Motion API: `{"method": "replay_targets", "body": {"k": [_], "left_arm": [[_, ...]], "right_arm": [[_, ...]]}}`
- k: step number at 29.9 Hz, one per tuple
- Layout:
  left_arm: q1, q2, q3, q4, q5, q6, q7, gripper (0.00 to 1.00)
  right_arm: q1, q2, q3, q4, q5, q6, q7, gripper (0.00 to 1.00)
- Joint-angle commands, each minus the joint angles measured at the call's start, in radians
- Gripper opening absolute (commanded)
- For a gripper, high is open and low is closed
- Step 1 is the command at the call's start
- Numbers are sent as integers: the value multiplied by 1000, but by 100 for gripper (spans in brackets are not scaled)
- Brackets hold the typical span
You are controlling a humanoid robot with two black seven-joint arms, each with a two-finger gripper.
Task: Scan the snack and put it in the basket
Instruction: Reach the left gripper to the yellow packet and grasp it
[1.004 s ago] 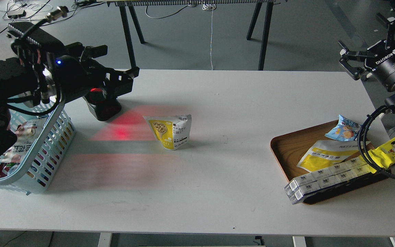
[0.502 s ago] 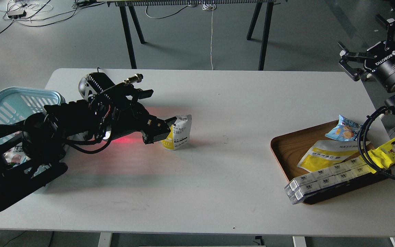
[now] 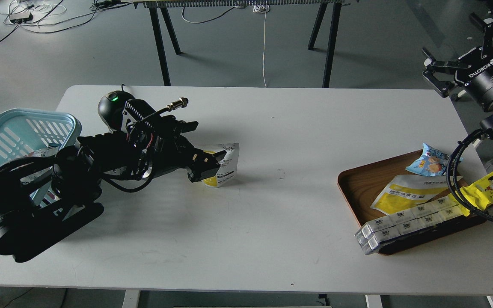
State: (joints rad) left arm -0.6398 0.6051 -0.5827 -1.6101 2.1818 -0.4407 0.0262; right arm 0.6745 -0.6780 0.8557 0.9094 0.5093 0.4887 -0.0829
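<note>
The snack (image 3: 226,164), a yellow and white stand-up pouch, stands upright on the white table left of centre. Its round picture is hidden behind my left gripper (image 3: 207,162). That gripper reaches in from the left; its two fingers sit on either side of the pouch's left part and look open. The light blue basket (image 3: 13,128) stands at the table's left edge, partly behind my left arm. My right gripper (image 3: 454,45) is open and empty, raised off the table's far right corner.
A black scanner (image 3: 111,105) with a green light stands behind my left arm. A brown wooden tray (image 3: 357,184) at the right holds a flat yellow-white pouch (image 3: 405,192), a blue packet (image 3: 428,160), a long yellow wrapper (image 3: 490,186) and clear boxes (image 3: 409,222). The basket holds some packets.
My left arm swung from beside the basket over to the snack and its gripper closed in on the pouch. The scanner's red glow on the table went out; its light is now green.
</note>
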Motion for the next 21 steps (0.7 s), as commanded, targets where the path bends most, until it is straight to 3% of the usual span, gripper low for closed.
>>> {"method": "replay_targets", "body": {"k": [1, 5, 16, 21], "left_arm": [[3, -13, 7, 39, 0, 20, -9, 96], [3, -18, 17, 50, 0, 30, -15, 90], [15, -18, 24, 53, 0, 33, -34, 45], [22, -18, 24, 58, 0, 31, -46, 34]], "right_arm": [[2, 0, 0, -1, 0, 0, 0, 96], [0, 0, -1, -1, 0, 0, 0, 96], [0, 0, -7, 0, 0, 0, 0, 96], [0, 0, -7, 2, 0, 0, 0, 96]]}}
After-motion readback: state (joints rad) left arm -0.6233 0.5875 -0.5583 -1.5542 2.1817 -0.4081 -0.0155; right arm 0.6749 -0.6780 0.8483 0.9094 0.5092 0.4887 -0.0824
